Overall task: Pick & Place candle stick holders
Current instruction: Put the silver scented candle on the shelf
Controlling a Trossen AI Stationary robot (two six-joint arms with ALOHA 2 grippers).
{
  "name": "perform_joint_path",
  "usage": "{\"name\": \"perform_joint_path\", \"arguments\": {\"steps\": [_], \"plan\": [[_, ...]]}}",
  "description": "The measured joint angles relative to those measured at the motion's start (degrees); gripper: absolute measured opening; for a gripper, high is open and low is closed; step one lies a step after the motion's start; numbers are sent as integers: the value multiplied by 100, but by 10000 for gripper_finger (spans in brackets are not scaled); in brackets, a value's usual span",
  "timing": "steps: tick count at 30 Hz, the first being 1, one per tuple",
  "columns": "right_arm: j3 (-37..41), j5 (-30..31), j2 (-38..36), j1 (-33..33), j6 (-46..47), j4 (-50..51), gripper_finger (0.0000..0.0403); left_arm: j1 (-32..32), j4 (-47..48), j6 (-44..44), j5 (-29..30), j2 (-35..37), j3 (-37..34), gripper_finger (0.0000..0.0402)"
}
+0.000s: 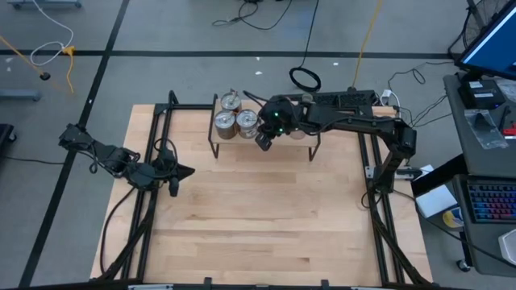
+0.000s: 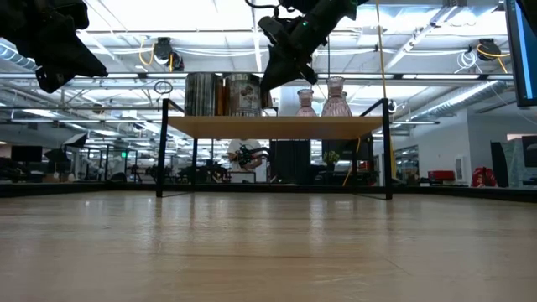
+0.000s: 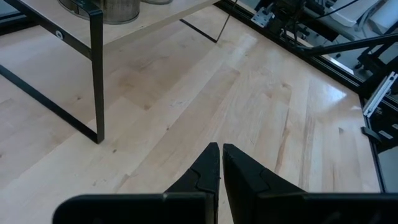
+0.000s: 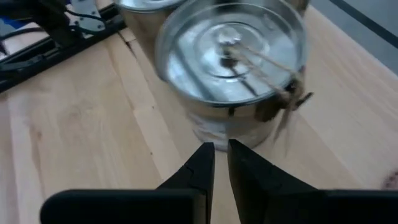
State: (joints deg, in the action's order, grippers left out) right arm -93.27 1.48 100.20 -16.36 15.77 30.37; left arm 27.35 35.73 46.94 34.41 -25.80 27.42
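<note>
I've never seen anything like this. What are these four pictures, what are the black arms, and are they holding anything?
Two robot arms work at a wooden table. One picture looks down from above, one level across the tabletop, and two from cameras on the arms' wrists. A small raised shelf carries round metal candle holders and pink glass ones. The right gripper hovers beside a metal holder, fingers shut, holding nothing. The left gripper waits over the table's left side, also shut and empty.

Metal holders (image 1: 235,115) sit on the shelf (image 2: 277,127), left of glass holders (image 2: 323,104).
</note>
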Motion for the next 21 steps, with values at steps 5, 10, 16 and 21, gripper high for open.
{"name": "perform_joint_path", "arguments": {"steps": [5,10,16,21], "plan": [[2,17,3,-51,-6,-74,38,0,0,0,0,0,0,21],[2,13,2,-96,-39,-249,38,1,0,-1,0,0,0,21],[2,-4,4,-120,-66,-303,38,2,0,0,0,0,0,21],[4,-20,111,-125,-107,-464,38,1,-1,15,0,0,0,21]]}}
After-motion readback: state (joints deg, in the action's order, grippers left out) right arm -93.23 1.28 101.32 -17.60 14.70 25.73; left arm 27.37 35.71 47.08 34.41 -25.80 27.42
